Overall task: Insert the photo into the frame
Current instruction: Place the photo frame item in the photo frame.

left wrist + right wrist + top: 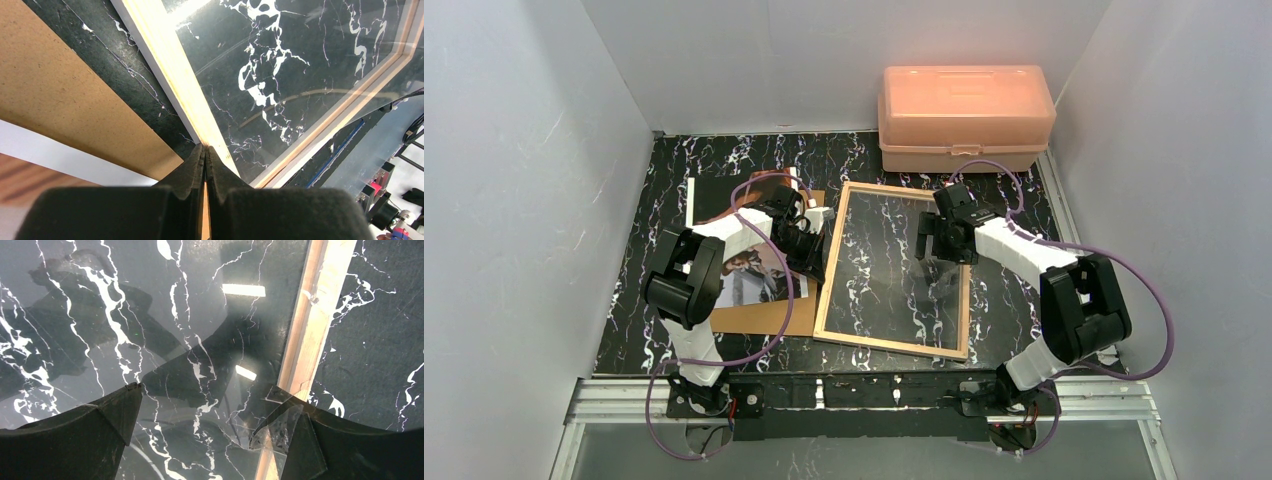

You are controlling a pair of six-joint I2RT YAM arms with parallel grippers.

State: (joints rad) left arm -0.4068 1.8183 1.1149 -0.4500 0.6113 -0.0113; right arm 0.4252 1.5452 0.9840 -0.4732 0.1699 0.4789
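Frame point(889, 347) wood side up; photo point(749, 272) beside, on brown board point(769, 318), detail illegible.

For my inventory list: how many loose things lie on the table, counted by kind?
Photo: 1
Brown backing board: 1
Frame: 1
Clear pane: 1
Orange plastic box: 1
Total: 5

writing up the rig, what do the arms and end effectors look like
The left arm and right arm have bulky black joints, white links and a purple cable looping alongside each. The left end effector and right end effector each have two black wedge-shaped fingers.
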